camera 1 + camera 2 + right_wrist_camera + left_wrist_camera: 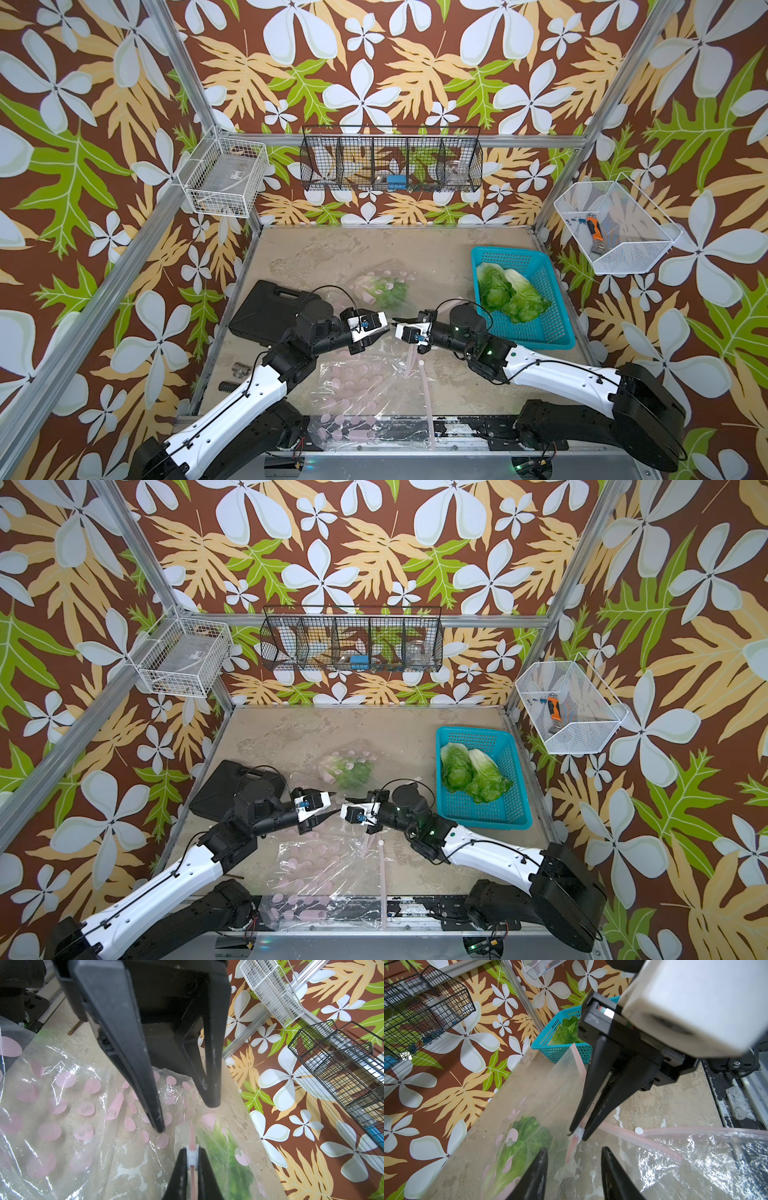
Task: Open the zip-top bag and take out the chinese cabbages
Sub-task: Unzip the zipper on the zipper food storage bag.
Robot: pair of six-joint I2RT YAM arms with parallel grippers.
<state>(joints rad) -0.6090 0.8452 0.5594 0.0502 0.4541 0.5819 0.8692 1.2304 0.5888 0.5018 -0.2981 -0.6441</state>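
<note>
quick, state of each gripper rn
left gripper: open, holding nothing
right gripper: closed on the zip slider

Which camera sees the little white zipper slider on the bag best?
The right wrist view: the white slider sits close up and sharp, pinched by the right gripper. The left wrist view shows it smaller, also pinched by that gripper. In both top views it is too small to make out.
</note>
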